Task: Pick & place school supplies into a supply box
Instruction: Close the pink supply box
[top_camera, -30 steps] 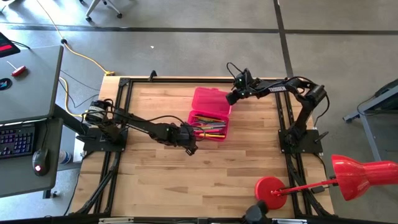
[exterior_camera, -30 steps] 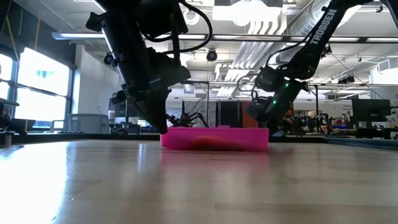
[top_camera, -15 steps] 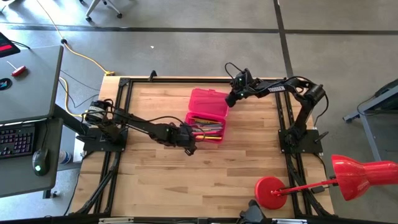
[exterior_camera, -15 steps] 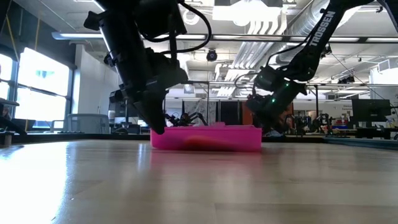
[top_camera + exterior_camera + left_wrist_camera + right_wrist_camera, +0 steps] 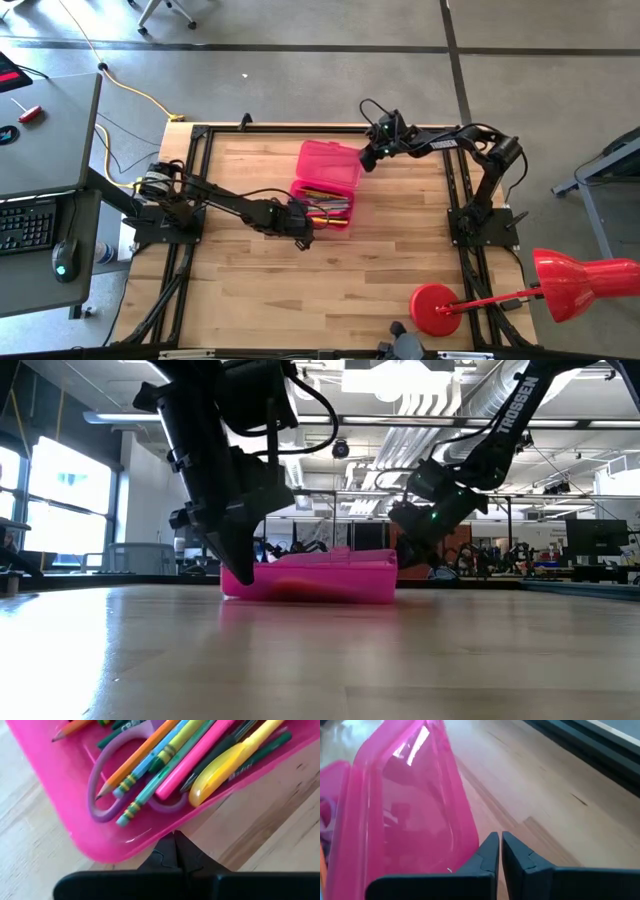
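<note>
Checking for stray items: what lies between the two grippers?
Only the translucent pink plastic supply box with its pens and pencils; the high view shows left gripper and right gripper at opposite ends.

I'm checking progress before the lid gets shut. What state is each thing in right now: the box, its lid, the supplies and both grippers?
Supply box: open, flat on the table.
Lid: partly raised, tilted.
School supplies: lying inside the box, scissors among the pencils and pens.
Left gripper: shut, empty, tips at the box's outer wall.
Right gripper: shut, empty, tips against the lid's edge.
Red lamp: standing at the table's corner.
</note>
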Controlling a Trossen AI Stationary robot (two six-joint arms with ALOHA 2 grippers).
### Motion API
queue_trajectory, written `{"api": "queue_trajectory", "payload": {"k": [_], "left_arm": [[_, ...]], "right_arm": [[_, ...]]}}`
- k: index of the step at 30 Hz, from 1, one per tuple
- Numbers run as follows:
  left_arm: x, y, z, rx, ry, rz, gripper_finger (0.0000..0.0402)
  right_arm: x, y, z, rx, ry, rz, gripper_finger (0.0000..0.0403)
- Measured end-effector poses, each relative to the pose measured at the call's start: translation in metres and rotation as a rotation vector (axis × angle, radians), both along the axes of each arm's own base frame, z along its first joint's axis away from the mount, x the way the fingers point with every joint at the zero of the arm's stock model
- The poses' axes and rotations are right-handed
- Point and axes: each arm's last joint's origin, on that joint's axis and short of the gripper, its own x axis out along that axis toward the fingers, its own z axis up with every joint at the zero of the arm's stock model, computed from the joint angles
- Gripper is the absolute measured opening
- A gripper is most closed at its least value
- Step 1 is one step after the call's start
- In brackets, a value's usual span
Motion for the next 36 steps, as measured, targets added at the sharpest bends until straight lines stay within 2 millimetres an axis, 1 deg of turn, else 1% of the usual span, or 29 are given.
{"api": "queue_trajectory", "payload": {"k": [3, 9, 13, 16, 19, 21, 25, 28, 31, 36], "left_arm": [[0.0, 0.0, 0.0, -0.006, 0.0, -0.002, 0.0015], [-0.001, -0.001, 0.0, -0.016, 0.01, -0.006, 0.0009], [-0.001, -0.001, -0.001, -0.038, 0.013, -0.013, 0.0016], [-0.001, -0.001, -0.001, -0.04, 0.016, -0.014, 0.001], [-0.001, -0.001, 0.0, -0.033, 0.013, -0.012, 0.0009], [-0.001, -0.001, 0.0, -0.029, 0.014, -0.01, 0.0011], [-0.001, -0.001, 0.0, -0.027, 0.013, -0.01, 0.0018], [-0.001, -0.001, 0.0, -0.025, 0.012, -0.009, 0.0009], [0.0, -0.001, 0.0, -0.026, 0.008, -0.009, 0.0009], [0.002, -0.006, 0.003, -0.034, -0.01, -0.02, 0.0009]], "right_arm": [[0.002, 0.002, 0.0, -0.028, 0.003, 0.033, 0.0], [0.009, 0.004, 0.005, -0.105, -0.035, 0.074, 0.0], [0.015, 0.005, 0.011, -0.142, -0.104, 0.113, 0.0], [0.019, 0.008, 0.015, -0.136, -0.179, 0.202, 0.0], [0.024, 0.016, 0.017, -0.128, -0.239, 0.358, 0.0], [0.027, 0.022, 0.017, -0.13, -0.253, 0.422, 0.0], [0.034, 0.035, 0.014, -0.124, -0.235, 0.486, 0.0], [0.042, 0.048, 0.013, -0.139, -0.229, 0.547, 0.0], [0.05, 0.061, 0.013, -0.151, -0.232, 0.603, 0.0], [0.06, 0.081, 0.013, -0.183, -0.238, 0.684, 0.0]]}}
